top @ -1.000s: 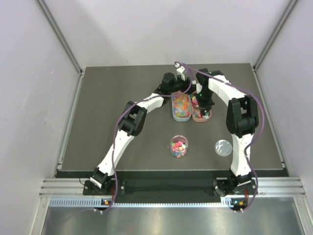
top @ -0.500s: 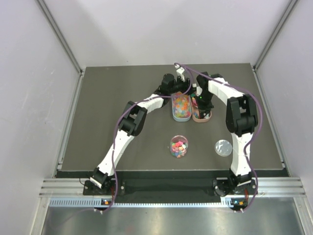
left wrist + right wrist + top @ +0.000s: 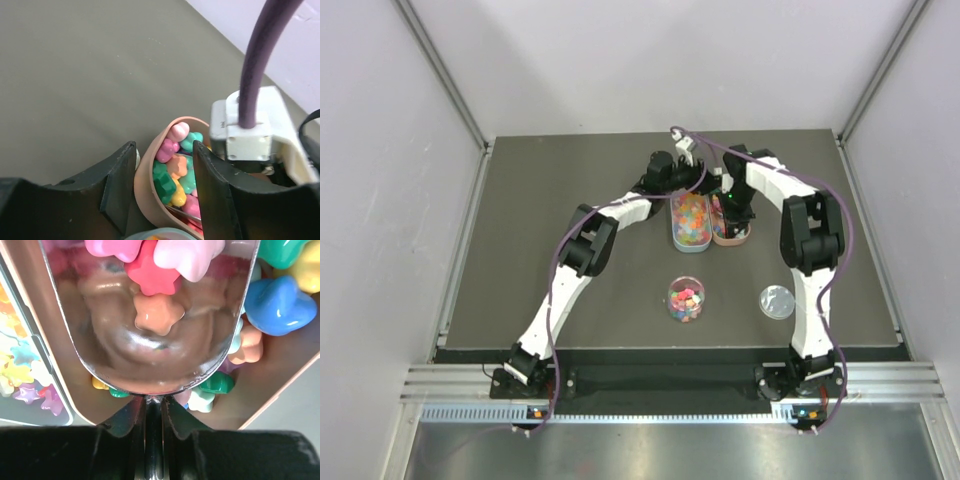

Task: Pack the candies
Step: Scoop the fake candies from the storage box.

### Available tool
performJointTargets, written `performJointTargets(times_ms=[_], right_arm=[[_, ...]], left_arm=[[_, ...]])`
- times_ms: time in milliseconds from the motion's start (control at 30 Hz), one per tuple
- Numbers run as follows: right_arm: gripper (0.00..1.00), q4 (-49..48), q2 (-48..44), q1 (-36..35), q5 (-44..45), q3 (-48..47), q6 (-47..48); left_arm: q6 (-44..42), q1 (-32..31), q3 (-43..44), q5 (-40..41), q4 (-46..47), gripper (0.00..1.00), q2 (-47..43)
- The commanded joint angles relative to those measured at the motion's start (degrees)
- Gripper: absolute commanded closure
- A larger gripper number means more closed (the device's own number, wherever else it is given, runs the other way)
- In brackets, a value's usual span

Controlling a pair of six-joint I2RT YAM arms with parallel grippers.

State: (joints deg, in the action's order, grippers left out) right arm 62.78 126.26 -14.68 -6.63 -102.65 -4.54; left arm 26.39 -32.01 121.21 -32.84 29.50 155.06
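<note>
Change: right arm has drawn in a little toward the upper left of the overhead view, taking the right tool (image 3: 152, 425) and scoop (image 3: 150, 340) deeper along the tub (image 3: 145, 185); the left wrist has nudged the same way.
Meaning: scooping looks under way, with a small load aboard and the carry to the cup (image 3: 671, 297) not yet made.
Right tool: pinched tight on the scoop's thin handle.
Left tool (image 3: 162, 167): jaws about half apart, beside the tub's rounded end and not gripping it.
Candies (image 3: 272, 305): heaped in the tub at upper centre, a few riding in the scoop, more in the tray (image 3: 689, 249) just left of it, and some already in the cup at lower centre.
Lid (image 3: 777, 300): flat on the tabletop (image 3: 570, 180), right of the cup and apart from it.
Materials: scoop glossy and mirror-like; tub matte tan; tray pale and translucent; tabletop dull grey.
Shapes: tub candies chunky, lobed and opaque; tray candies small, star-like and glassy.
</note>
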Motion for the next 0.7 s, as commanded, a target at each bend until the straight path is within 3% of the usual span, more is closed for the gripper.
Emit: performJointTargets(times_ms=[0,267,433,500,667], right_arm=[[1.00,-2.14,-3.73,0.70,-1.36,2.01,-0.03],[1.00,-6.88,-6.99,0.53,-1.36,6.06,1.19],[1.00,-9.16,-8.74,0.53,-0.84,7.20,3.04],[1.00,-10.13,-9.71,0.44,-1.01,8.43,3.39],[1.00,-16.19,-14.09,0.35,-1.10,14.40,3.48]], left_arm=[[2.61,0.89,-1.84,-1.79,2.49,0.46,-8.10],[-1.77,2.65,-2.47,0.67,-0.92,0.43,-13.20],[-14.68,3.18,-2.11,6.37,-9.17,0.41,-15.83],[-18.46,3.97,-4.30,10.68,-10.77,0.40,-17.77],[-22.60,8.19,-12.11,10.00,-16.65,0.40,-26.73]])
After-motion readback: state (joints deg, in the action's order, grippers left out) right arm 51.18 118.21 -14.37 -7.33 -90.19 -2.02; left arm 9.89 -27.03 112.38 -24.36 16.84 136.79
